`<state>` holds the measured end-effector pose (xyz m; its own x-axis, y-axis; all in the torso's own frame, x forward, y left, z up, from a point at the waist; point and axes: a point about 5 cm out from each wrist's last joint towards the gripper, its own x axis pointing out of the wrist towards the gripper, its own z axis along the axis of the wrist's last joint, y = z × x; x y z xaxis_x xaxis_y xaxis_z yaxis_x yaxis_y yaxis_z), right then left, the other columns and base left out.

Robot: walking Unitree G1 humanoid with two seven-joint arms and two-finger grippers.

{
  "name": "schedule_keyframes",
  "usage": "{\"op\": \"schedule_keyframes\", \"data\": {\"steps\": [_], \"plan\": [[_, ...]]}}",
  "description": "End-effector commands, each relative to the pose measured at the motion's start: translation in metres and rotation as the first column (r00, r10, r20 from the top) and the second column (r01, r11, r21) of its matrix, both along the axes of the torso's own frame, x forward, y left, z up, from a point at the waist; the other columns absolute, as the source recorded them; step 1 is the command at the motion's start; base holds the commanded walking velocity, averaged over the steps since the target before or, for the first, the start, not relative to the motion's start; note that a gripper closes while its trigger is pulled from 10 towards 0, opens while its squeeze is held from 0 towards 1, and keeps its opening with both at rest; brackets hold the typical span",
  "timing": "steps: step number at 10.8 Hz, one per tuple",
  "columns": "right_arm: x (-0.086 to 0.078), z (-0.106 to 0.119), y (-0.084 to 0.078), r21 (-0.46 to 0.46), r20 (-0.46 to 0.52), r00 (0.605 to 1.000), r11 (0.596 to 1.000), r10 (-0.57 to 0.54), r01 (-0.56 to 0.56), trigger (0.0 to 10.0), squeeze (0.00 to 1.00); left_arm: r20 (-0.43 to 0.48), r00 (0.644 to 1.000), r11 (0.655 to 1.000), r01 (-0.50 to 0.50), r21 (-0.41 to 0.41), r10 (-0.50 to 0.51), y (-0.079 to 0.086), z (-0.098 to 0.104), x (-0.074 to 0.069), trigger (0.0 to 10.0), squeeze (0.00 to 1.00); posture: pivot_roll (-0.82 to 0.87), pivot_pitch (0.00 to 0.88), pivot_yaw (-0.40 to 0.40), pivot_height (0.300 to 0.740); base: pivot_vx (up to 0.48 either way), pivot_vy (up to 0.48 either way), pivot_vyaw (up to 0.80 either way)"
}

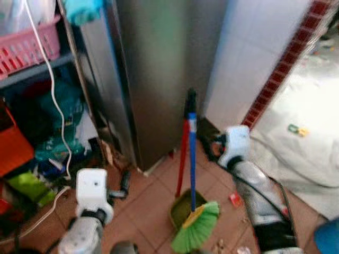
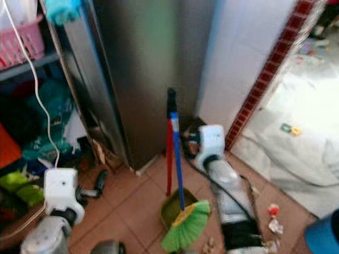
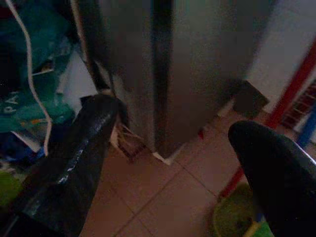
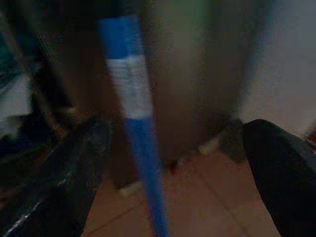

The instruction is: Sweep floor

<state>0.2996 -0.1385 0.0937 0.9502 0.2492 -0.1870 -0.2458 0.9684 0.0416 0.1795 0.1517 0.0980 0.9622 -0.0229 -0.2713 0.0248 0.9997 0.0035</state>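
One blue-handled broom with green bristles (image 1: pixel 193 159) leans on the steel fridge (image 1: pixel 159 69), bristles on floor. Right hand (image 4: pixel 168 163) spread around its handle, left hand (image 3: pixel 168 163) spread, empty. Light, stiff pole; grip mid-handle.

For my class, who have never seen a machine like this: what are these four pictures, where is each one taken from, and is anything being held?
This is a walking house robot with two silver arms, each ending in two long black fingers. The two bright pictures come from cameras in its head, looking down at a tiled floor. The two dark pictures come from cameras on its wrists.

A broom with a blue handle and green bristles stands beside a red-handled dustpan, against a tall metal cabinet. The right gripper is open, with the broom handle between its fingers but not yet gripped. The left gripper is open and empty. Small scraps lie on the floor.
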Motion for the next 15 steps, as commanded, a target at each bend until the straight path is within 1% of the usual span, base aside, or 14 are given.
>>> {"op": "schedule_keyframes", "data": {"steps": [1, 2, 3, 4, 5, 7, 9, 10, 11, 12, 13, 15], "plan": [[0.001, 0.003, -0.005, -0.006, 0.019, 1.000, 1.000, -0.024, 0.024, 10.0, 0.00, -0.014, 1.000, 1.000, 0.009, -0.003, -0.009, -0.001, -0.001, -0.002, 10.0, 0.00, 0.06, 0.108, -0.049, 0.740, 0.000, 0.000, 0.00], [0.001, 0.003, -0.006, -0.010, 0.020, 1.000, 1.000, -0.024, 0.024, 10.0, 0.00, -0.018, 1.000, 1.000, 0.006, 0.001, -0.006, -0.001, -0.002, -0.002, 10.0, 0.00, 0.06, 0.106, -0.050, 0.740, 0.000, 0.000, 0.00], [0.001, -0.001, -0.007, -0.034, -0.002, 1.000, 0.999, -0.028, 0.028, 10.0, 0.00, -0.029, 1.000, 1.000, 0.004, 0.007, -0.004, -0.001, -0.002, -0.003, 10.0, 0.00, 0.07, 0.107, -0.051, 0.740, 0.000, 0.000, 0.00], [0.001, -0.005, -0.009, -0.070, -0.029, 0.999, 0.997, -0.020, 0.018, 10.0, 0.00, -0.094, 0.995, 0.999, 0.024, 0.034, -0.021, 0.000, -0.009, -0.007, 10.0, 0.00, 0.07, 0.111, -0.051, 0.740, 0.000, 0.000, 0.00], [0.002, -0.011, -0.005, -0.091, -0.072, 0.996, 0.994, 0.061, -0.068, 10.0, 0.00, -0.119, 0.992, 0.999, 0.040, 0.017, -0.037, -0.002, -0.012, -0.011, 10.0, 0.00, 0.07, 0.120, -0.050, 0.740, 0.000, 0.000, 0.00], [0.006, -0.006, -0.006, -0.066, -0.058, 0.993, 0.992, 0.101, -0.104, 10.0, 0.00, -0.117, 0.992, 0.999, 0.047, 0.008, -0.046, -0.002, -0.009, -0.015, 10.0, 0.00, 0.08, 0.141, -0.047, 0.740, 0.000, 0.000, 0.00], [0.007, -0.005, -0.003, -0.051, -0.044, 0.986, 0.985, 0.162, -0.164, 10.0, 0.00, -0.129, 0.990, 0.999, 0.054, 0.004, -0.054, -0.001, -0.009, -0.017, 10.0, 0.00, 0.08, 0.151, -0.041, 0.740, 0.000, 0.000, 0.00], [0.009, -0.005, -0.001, -0.066, -0.029, 0.983, 0.981, 0.180, -0.182, 10.0, 0.00, -0.131, 0.990, 0.998, 0.060, 0.004, -0.059, -0.001, -0.009, -0.018, 10.0, 0.00, 0.08, 0.153, -0.036, 0.740, 0.000, 0.000, 0.00], [0.011, -0.007, 0.001, -0.053, -0.029, 0.983, 0.982, 0.179, -0.181, 10.0, 0.00, -0.134, 0.989, 0.998, 0.062, 0.002, -0.061, -0.001, -0.008, -0.020, 10.0, 0.00, 0.09, 0.158, -0.033, 0.740, 0.000, 0.000, 0.00], [0.015, -0.008, 0.005, -0.052, -0.018, 0.983, 0.982, 0.182, -0.183, 10.0, 0.10, -0.129, 0.989, 0.998, 0.069, -0.012, -0.070, -0.003, -0.005, -0.021, 10.0, 0.00, 0.10, 0.167, -0.032, 0.740, 0.000, 0.000, 0.00], [0.017, -0.008, 0.006, -0.047, -0.012, 0.982, 0.981, 0.186, -0.186, 10.0, 0.00, -0.122, 0.989, 0.997, 0.080, -0.018, -0.081, -0.004, -0.003, -0.022, 10.0, 0.00, 0.10, 0.172, -0.032, 0.740, 0.000, 0.000, 0.00], [0.026, -0.001, 0.010, -0.048, 0.028, 0.982, 0.982, 0.184, -0.183, 10.0, 0.00, -0.126, 0.987, 0.995, 0.096, -0.030, -0.099, -0.007, -0.001, -0.029, 10.0, 0.00, 0.12, 0.196, -0.033, 0.740, 0.000, 0.000, 0.00]]}}
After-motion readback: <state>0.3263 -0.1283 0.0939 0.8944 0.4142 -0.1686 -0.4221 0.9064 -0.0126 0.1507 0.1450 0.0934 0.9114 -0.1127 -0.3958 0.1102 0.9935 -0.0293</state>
